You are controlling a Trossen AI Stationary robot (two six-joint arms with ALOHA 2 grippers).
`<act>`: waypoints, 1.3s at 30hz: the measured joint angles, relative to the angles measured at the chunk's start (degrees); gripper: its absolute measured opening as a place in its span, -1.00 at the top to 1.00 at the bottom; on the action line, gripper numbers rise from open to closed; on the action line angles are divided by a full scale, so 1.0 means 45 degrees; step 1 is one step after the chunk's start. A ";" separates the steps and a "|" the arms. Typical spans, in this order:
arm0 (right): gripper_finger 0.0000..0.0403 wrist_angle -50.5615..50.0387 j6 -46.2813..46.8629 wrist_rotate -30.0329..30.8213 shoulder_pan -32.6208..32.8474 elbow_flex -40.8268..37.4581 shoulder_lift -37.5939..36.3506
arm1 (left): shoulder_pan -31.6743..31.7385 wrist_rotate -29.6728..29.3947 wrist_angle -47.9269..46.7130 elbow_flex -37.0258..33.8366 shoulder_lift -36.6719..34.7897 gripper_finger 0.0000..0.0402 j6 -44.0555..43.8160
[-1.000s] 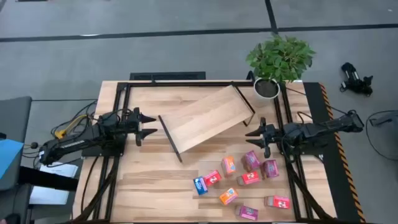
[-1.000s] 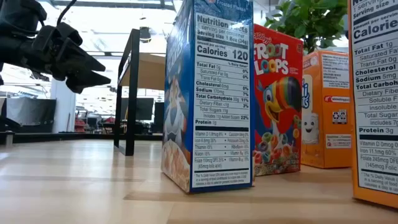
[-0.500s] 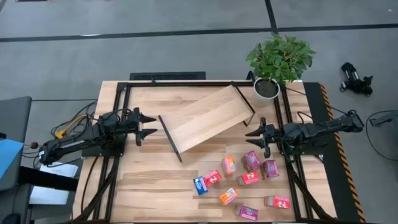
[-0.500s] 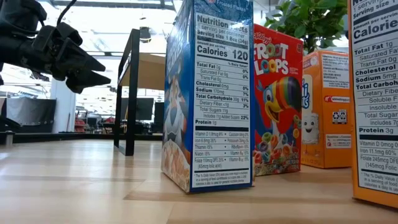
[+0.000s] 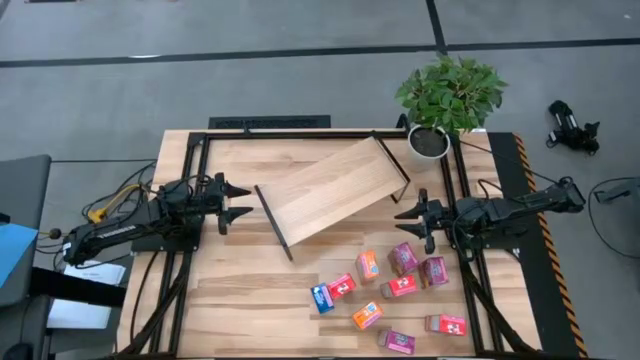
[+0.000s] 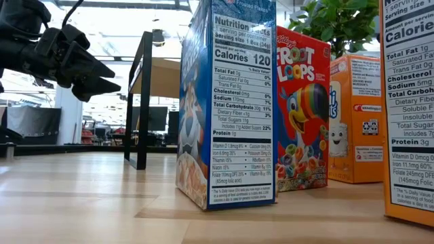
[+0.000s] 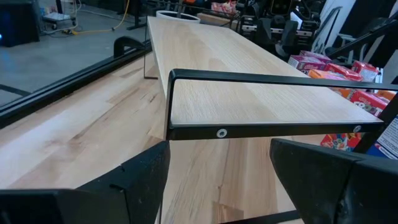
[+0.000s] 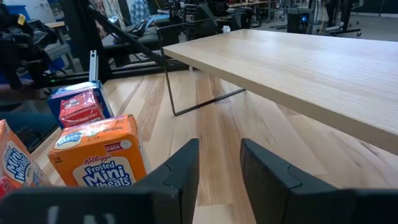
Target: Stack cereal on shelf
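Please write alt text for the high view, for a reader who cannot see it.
A large light-wood shelf board with black end brackets lies at an angle mid-table on a slatted wooden tabletop. Nine small cardboard cereal boxes, pink, red, orange and one blue, are scattered nearer the right arm. The left hand and right hand face the shelf, holding nothing.

Light-wood shelf (image 5: 330, 190) lying askew mid-surface; nine small cereal boxes (image 5: 400, 287) scattered upright just beside it.

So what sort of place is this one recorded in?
Probably a robotics lab or workshop, not a shop: a black-framed wooden table stands on grey floor, desks and equipment fill the room behind, and the cereal boxes and shelf look like staged props.
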 joint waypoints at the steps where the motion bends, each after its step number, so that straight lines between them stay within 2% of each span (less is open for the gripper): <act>1: 0.31 -0.0003 0.0000 0.0002 0.0000 0.0000 0.0000 | 0.0000 0.0000 0.0000 0.0000 0.0000 -0.34 0.0000; 6: 0.32 0.0033 -0.0005 0.0003 -0.0024 0.0000 0.0000 | 0.0002 0.0000 0.0000 0.0000 0.0000 -0.34 0.0000; 9: 0.31 0.0566 -0.0005 0.0470 -0.0200 0.0000 0.0000 | 0.0000 0.0000 -0.0005 0.0000 0.0000 -0.34 0.0000; 18: 0.26 0.3993 0.0010 0.0540 -0.0447 0.0000 0.0000 | -0.0003 -0.0027 -0.0004 0.0000 0.0000 -0.34 0.0197; 26: 0.27 0.7067 -0.0002 0.0636 -0.0447 0.0000 -0.0005 | -0.0003 -0.0984 -0.0037 -0.0010 -0.0002 -0.34 0.0920; 34: 0.30 0.8991 0.0000 0.0636 -0.0444 0.0000 -0.0010 | -0.0003 -0.1345 0.0402 -0.0034 -0.0019 -0.34 -0.1587; 36: 0.30 0.8782 0.0002 0.0644 -0.0444 0.0003 0.0000 | -0.0008 -0.1942 0.0678 -0.0034 -0.0019 -0.34 -0.1608; 39: 0.29 0.8967 0.0011 0.0813 -0.0471 0.0016 -0.0001 | -0.0003 -0.3614 0.0779 -0.0034 -0.0024 -0.34 -0.2293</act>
